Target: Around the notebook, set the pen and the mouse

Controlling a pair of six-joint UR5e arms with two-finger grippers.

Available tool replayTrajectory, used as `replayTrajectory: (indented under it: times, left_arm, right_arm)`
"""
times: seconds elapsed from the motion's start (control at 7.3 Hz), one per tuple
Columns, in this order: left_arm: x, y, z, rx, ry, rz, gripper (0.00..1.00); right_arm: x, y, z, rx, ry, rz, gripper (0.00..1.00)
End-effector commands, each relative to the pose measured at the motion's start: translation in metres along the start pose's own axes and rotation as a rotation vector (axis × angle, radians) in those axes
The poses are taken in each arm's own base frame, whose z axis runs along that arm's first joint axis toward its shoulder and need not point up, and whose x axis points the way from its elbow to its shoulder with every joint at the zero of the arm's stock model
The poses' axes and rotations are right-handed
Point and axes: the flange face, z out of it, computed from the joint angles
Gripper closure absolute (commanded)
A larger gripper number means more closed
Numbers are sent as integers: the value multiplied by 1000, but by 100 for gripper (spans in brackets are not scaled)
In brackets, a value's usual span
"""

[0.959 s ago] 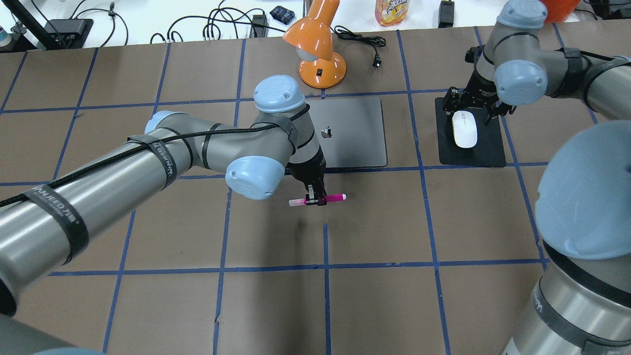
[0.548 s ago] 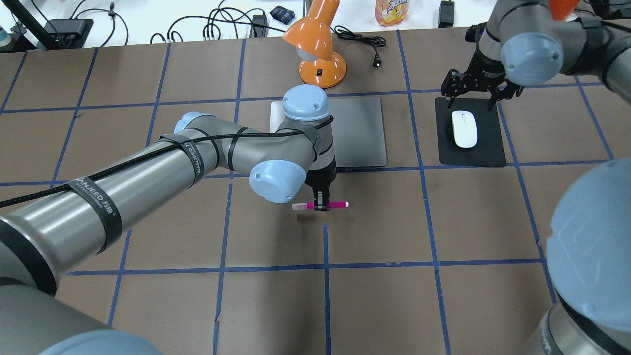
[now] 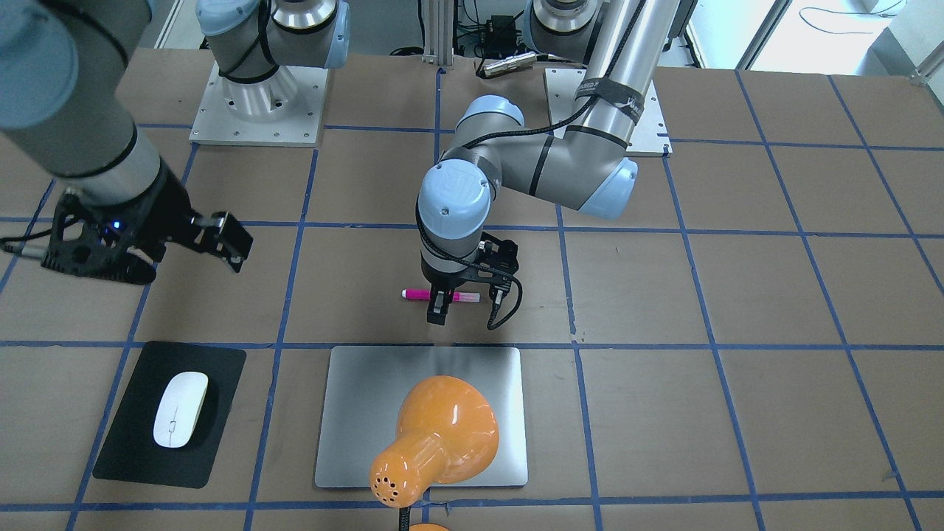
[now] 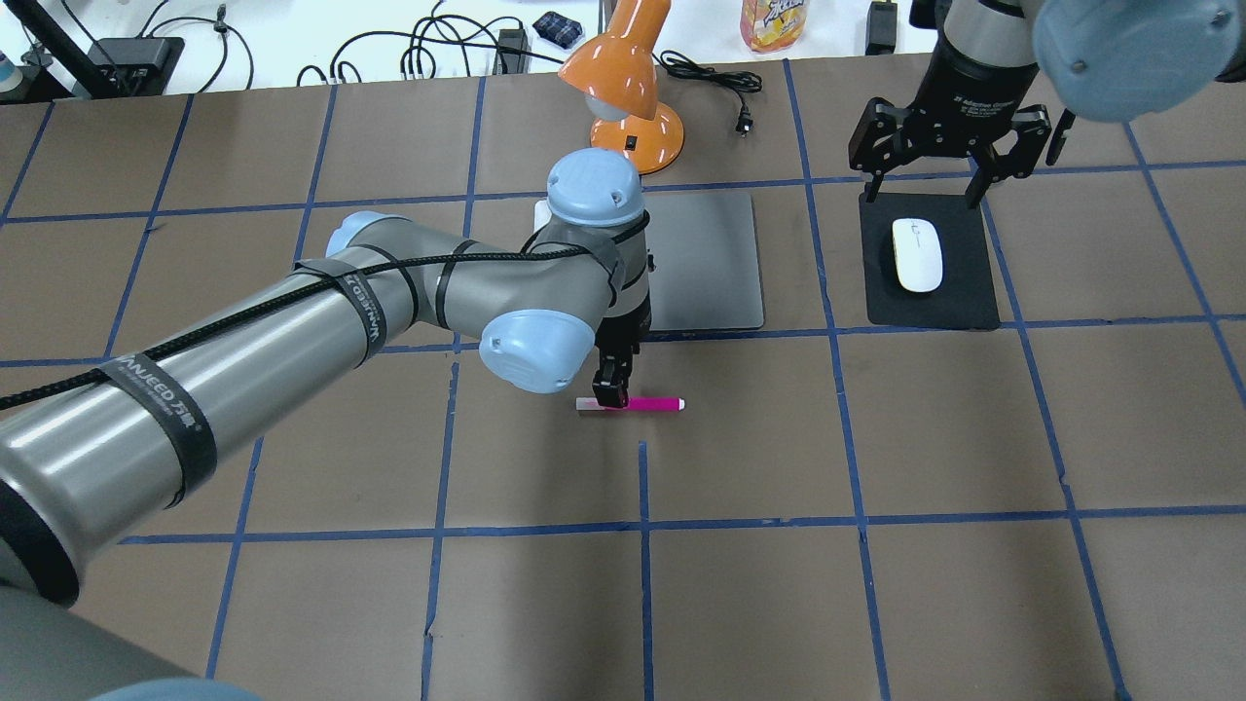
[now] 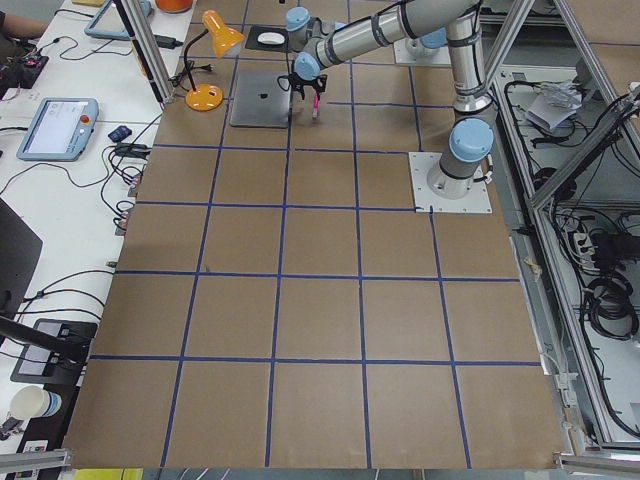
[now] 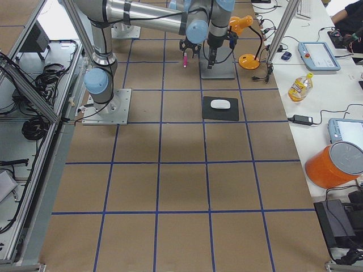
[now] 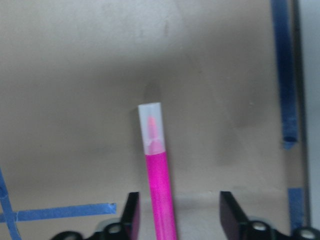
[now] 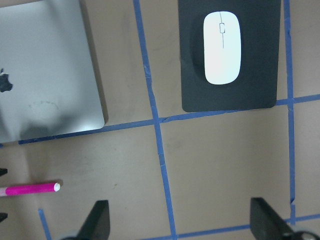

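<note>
The magenta pen (image 4: 647, 403) lies flat on the brown paper just in front of the silver notebook (image 4: 706, 258). My left gripper (image 4: 613, 392) stands over the pen, open. In the left wrist view the pen (image 7: 160, 190) runs between the spread fingers, close to one finger (image 7: 131, 215). The white mouse (image 4: 917, 255) rests on a black mat (image 4: 959, 292) right of the notebook. My right gripper (image 4: 925, 180) hangs open high above the paper in front of the mat, holding nothing. The right wrist view shows the mouse (image 8: 222, 47), the notebook (image 8: 45, 90) and the pen (image 8: 30, 190) below.
An orange desk lamp (image 4: 633, 97) stands behind the notebook, its cord trailing to the right. A bottle (image 4: 774, 21), cables and adapters sit on the white bench beyond the table. Blue tape lines grid the brown paper.
My left gripper has let go of the pen, which now lies on the paper. My right arm has lifted up and back from the mouse, which stays on the mat.
</note>
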Motion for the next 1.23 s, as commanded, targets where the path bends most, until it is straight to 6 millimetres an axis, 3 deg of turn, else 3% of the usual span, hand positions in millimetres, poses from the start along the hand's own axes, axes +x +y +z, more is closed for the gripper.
replayTrajectory:
  times: [0.0,0.27,0.41,0.55,0.68,0.96,1.1]
  left_arm:
    - [-12,-62,-72,-9,26,217,0]
    - [-33,-131,-128,-10,33,399,0]
    - [-47,-163,-146,-13,23,528,0]
    - [-59,-183,-165,42,23,753,0]
    - [-77,-186,-187,116,-17,938,0]
    - [-98,-198,-218,148,3,1106,0]
    - [-103,-219,-226,148,8,1186,0]
  right_arm:
    - [-15,47,-40,50,-10,-21,0]
    - [-19,53,-20,23,5,-44,0]
    - [-19,57,-23,30,3,-44,0]
    - [-19,57,-24,33,2,-45,0]
    - [-19,56,-23,30,3,-45,0]
    - [-19,57,-24,32,6,-44,0]
    - [-19,57,-23,30,6,-44,0]
